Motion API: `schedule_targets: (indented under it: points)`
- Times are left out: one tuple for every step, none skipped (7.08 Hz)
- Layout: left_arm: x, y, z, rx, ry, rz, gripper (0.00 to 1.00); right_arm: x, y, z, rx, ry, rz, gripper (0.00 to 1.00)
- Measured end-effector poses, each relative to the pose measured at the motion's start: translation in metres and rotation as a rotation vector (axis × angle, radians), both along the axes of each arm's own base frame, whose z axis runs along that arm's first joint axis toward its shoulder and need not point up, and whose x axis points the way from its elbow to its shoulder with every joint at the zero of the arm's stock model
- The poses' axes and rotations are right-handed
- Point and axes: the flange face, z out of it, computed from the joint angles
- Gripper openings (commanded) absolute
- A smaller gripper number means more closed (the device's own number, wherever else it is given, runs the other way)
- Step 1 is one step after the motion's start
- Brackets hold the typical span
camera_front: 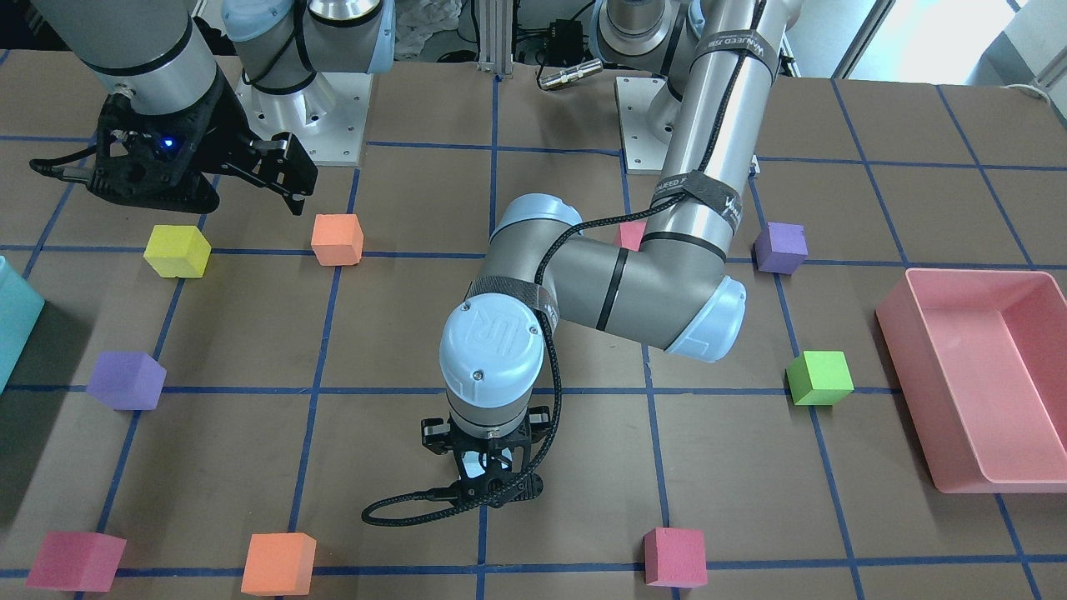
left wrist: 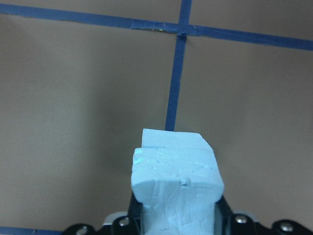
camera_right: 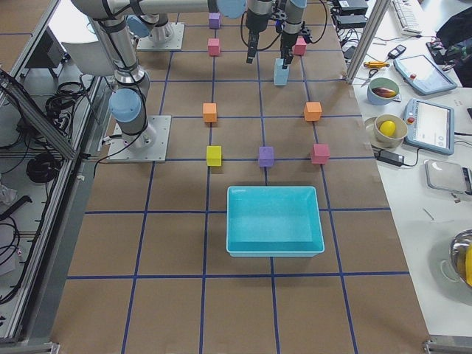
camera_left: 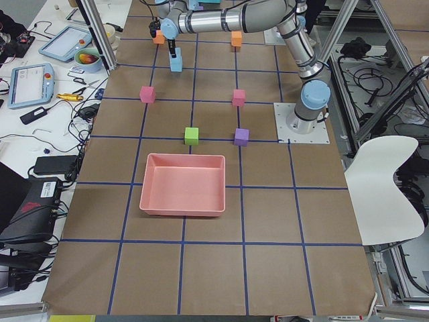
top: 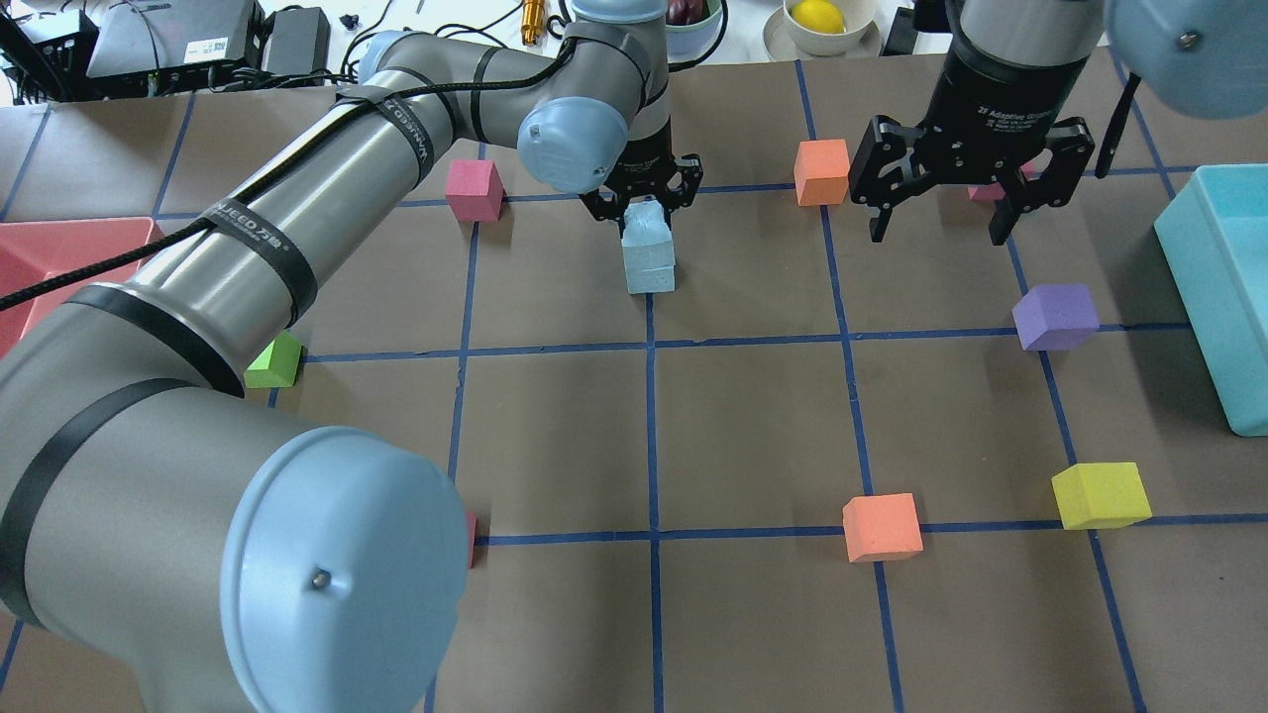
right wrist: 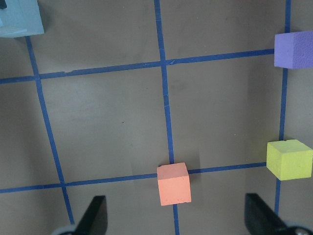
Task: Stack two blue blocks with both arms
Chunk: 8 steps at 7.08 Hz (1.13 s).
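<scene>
Two pale blue blocks stand as a stack at the table's far middle. The lower blue block (top: 651, 268) rests on the table by a tape line. My left gripper (top: 643, 201) is opening to let go of the upper blue block (top: 644, 224), which sits on the lower one, slightly offset. In the left wrist view the upper block (left wrist: 177, 183) fills the jaws and the lower block's edge (left wrist: 168, 138) shows just behind it. My right gripper (top: 941, 216) is open and empty, hovering to the stack's right. In the front-facing view the left wrist hides the stack.
An orange cube (top: 821, 171) sits between the two grippers. A purple cube (top: 1056, 317), a yellow cube (top: 1100, 494) and another orange cube (top: 881, 527) lie nearer the robot. A pink cube (top: 474, 189) is left of the stack. The teal bin (top: 1218, 297) is on the right, the pink tray (camera_front: 975, 375) on the left.
</scene>
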Motion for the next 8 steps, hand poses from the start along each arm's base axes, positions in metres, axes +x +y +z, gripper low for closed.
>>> schedule_targets:
  points:
    - [0.000,-0.001,-0.002,0.000,-0.005,0.002,1.00,0.000,0.000,0.000,0.001,0.000,0.000,1.00]
    - [0.000,-0.001,0.003,-0.006,-0.001,0.008,1.00,0.000,0.000,0.000,0.001,0.000,0.000,1.00]
    - [0.001,0.000,0.017,-0.019,0.015,0.012,1.00,0.000,0.000,0.000,0.001,0.000,0.000,1.00]
    - [0.010,0.000,0.040,-0.027,0.038,0.023,1.00,0.000,0.001,0.000,0.001,0.001,-0.002,1.00]
    - [0.028,0.001,0.070,-0.023,0.050,0.025,1.00,0.000,0.001,0.000,0.001,0.001,-0.004,1.00]
    - [0.055,0.008,0.103,-0.010,0.039,-0.007,1.00,0.000,0.001,0.000,0.000,0.001,-0.004,1.00]
    - [0.089,0.020,0.137,0.010,-0.001,-0.070,1.00,0.000,0.001,0.000,0.000,0.001,-0.001,1.00]
    - [0.124,0.037,0.169,0.039,-0.042,-0.132,1.00,0.000,0.000,0.000,-0.001,0.001,0.000,1.00]
